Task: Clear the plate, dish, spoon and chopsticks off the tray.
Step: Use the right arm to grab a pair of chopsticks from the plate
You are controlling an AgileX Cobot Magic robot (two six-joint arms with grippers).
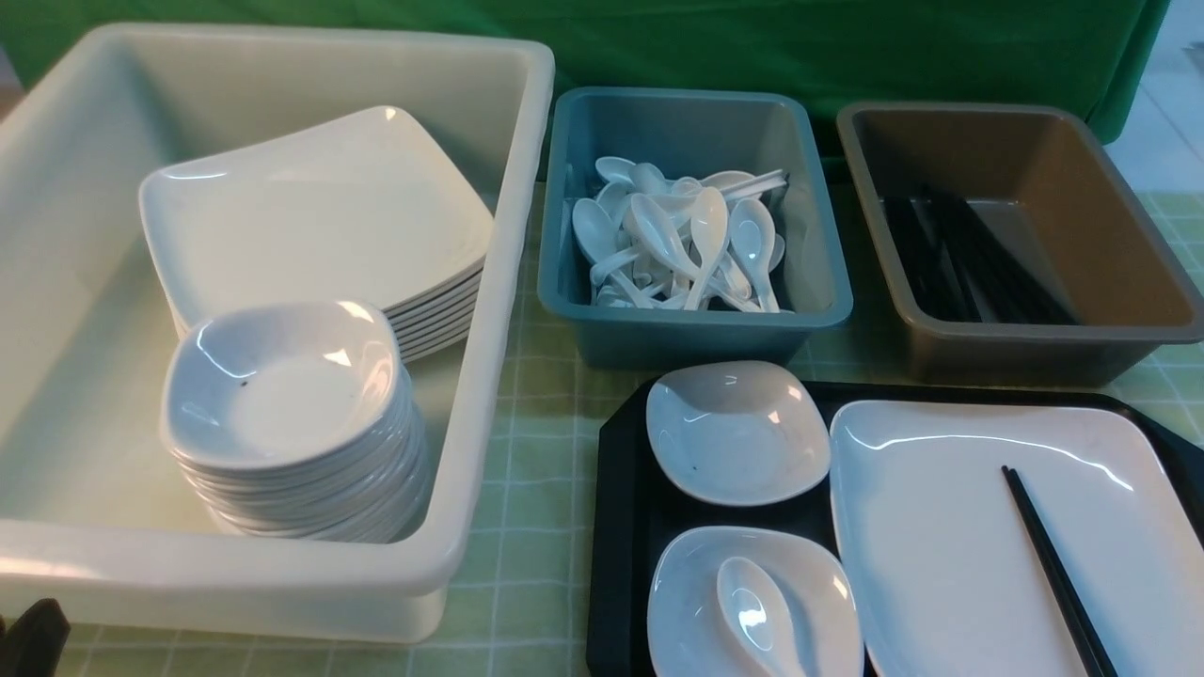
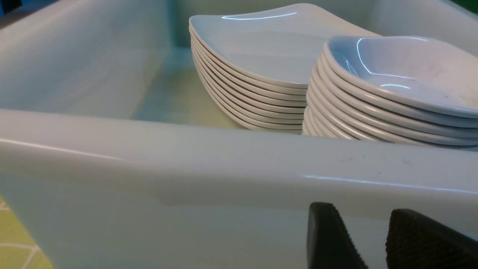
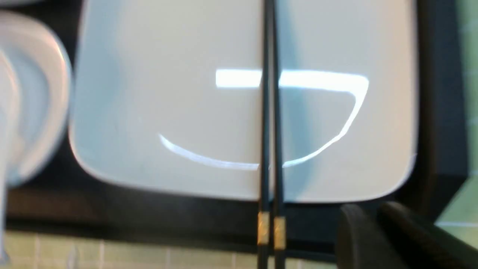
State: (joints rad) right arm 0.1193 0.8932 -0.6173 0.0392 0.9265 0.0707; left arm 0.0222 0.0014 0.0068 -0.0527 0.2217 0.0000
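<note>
We see chopsticks [image 3: 269, 112] lying across plate [image 3: 168, 112] on tray [image 3: 440, 112], ends just beside R claw [image 3: 371, 211], not between its fingers. R claw is blurred, but nearly shut. L claw [image 2: 362, 210] is part-open, empty, by white tub [image 2: 186, 157]. Spoon [image 1: 752, 611] sits in near dish [image 1: 687, 588].

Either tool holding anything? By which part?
Nothing held. Left tool empty by the white tub; right tool beside the chopsticks, not on them.
</note>
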